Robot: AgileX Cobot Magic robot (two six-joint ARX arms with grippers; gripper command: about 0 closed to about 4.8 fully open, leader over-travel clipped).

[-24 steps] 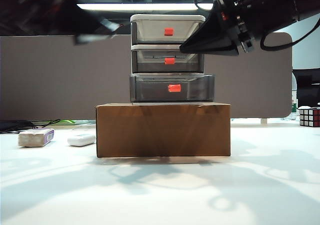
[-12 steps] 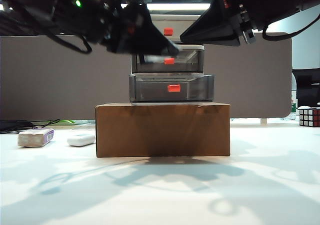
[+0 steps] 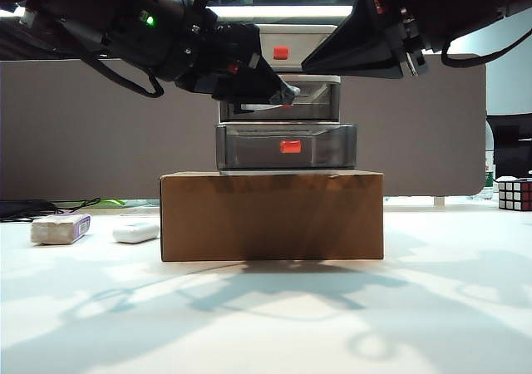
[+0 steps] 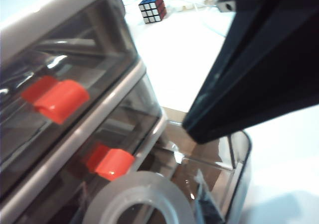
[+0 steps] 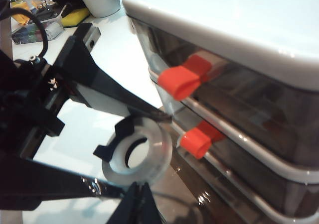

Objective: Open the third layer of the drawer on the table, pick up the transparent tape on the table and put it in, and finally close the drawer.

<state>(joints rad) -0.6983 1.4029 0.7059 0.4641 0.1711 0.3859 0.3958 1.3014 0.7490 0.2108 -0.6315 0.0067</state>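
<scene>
since a second ago the left arm has swung in from the upper left and now reaches across the front of the cabinet; the right arm has barely shifted.

exterior view: a small three-tier cabinet (image 3: pixel 283 100) stands on a cardboard box (image 3: pixel 272 216) on the white table (image 3: pixel 266 324). the bottom drawer (image 3: pixel 287 146) juts out a little past the two above it. the left gripper (image 3: pixel 270 100) hovers in front of the middle drawer, with a pale sliver at its tip that is probably the tape, though it is hard to make out here. the right gripper (image 3: pixel 312 61) hangs at the upper right, beside the top drawer. a white block with a purple label (image 3: pixel 60 228) and a white bar (image 3: pixel 135 232) lie on the table at left; a puzzle cube (image 3: pixel 514 194) sits far right.

left wrist view: the roll of tape (image 4: pixel 139 204) sits at the near edge, above the pulled-out bottom drawer.

right wrist view: the left gripper's fingers (image 5: pixel 114 97) pinch the roll of tape, held just in front of the drawer fronts. the right gripper's own jaws show only as a narrow tip; i cannot tell how they stand.
</scene>
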